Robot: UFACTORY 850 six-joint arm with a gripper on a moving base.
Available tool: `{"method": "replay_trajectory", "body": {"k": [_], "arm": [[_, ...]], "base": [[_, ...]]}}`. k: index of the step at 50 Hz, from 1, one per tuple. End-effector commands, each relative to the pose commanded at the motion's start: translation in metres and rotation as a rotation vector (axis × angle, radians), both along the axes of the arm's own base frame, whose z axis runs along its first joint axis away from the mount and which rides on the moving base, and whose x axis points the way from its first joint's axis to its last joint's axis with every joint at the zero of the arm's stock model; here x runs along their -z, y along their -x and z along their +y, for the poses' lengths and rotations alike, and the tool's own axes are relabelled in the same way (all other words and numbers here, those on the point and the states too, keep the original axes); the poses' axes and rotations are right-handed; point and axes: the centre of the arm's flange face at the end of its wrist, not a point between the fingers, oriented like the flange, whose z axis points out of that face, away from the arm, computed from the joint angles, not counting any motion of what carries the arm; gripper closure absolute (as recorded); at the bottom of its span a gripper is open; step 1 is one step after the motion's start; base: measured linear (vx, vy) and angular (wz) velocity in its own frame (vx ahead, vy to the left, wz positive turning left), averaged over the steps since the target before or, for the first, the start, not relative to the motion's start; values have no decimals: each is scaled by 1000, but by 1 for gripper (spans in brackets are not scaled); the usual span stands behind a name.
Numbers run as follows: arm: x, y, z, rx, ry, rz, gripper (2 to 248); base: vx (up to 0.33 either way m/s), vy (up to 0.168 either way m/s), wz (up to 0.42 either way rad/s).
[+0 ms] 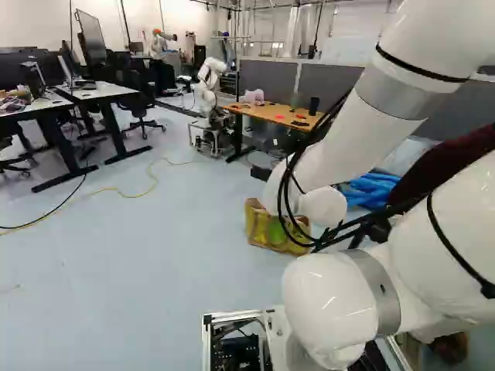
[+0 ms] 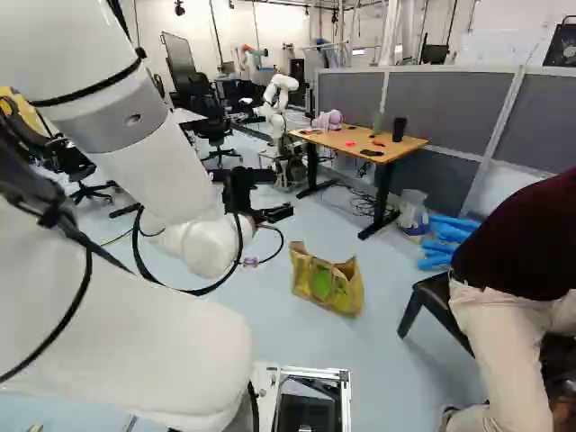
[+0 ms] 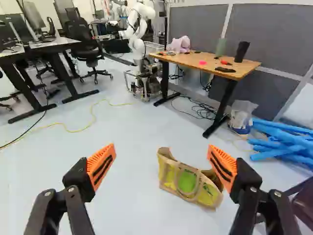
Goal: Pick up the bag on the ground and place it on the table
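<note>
- The bag [image 3: 171, 178] is set down on the floor [image 3: 129, 200], ahead of the gripper [image 3: 162, 156], whose fingers are spread wide with nothing held.
- The bag can be guessed to be soft and light, so it may be squashed or tipped.
- It is best grabbed by its top edge.
- Its inside is mostly hidden; in the left base view its side is covered by the arm [image 1: 332, 158].

Bright, even light — faint, soft shadows
</note>
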Motion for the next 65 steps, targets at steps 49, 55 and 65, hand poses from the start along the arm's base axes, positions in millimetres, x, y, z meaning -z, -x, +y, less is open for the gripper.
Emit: {"method": "replay_trajectory", "body": {"k": [49, 55, 65], "arm": [[0, 0, 0, 0, 0, 0, 3], [0, 0, 0, 0, 0, 0, 3], [0, 0, 0, 0, 0, 0, 3]], "base": [[0, 0, 0], [50, -9, -55], [61, -33, -174]]}}
